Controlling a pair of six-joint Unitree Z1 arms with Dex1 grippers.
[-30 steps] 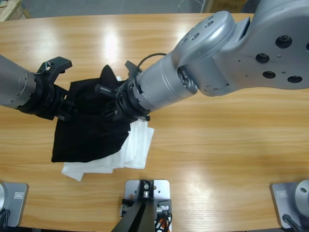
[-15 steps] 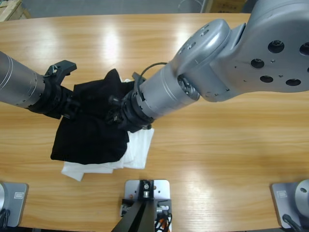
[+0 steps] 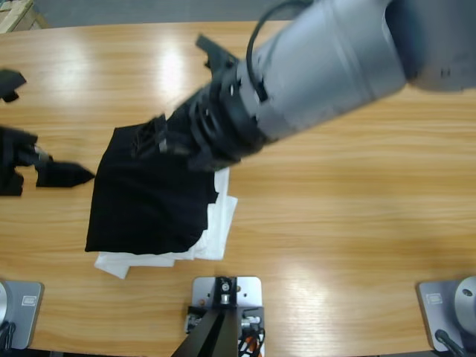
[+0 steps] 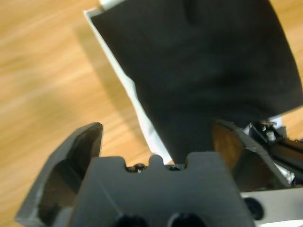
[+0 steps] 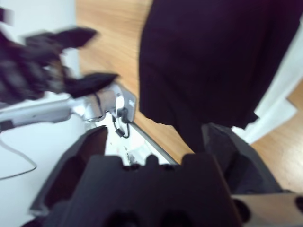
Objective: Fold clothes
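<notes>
- Polo shirt (image 3: 152, 197), black and folded, lies on the white garment pile (image 3: 216, 230) on the wooden worktop (image 3: 357, 223).
- Left end effector (image 3: 44, 172) sits beside the shirt's edge, jaws apart, empty.
- Right end effector (image 3: 160, 137) hovers over the shirt's upper edge, jaws apart, gripping nothing.

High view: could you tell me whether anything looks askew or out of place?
The shirt lies on top of the white pile, but not squarely: the pile's edges stick out past its lower and right sides. Nothing else stands out.
</notes>
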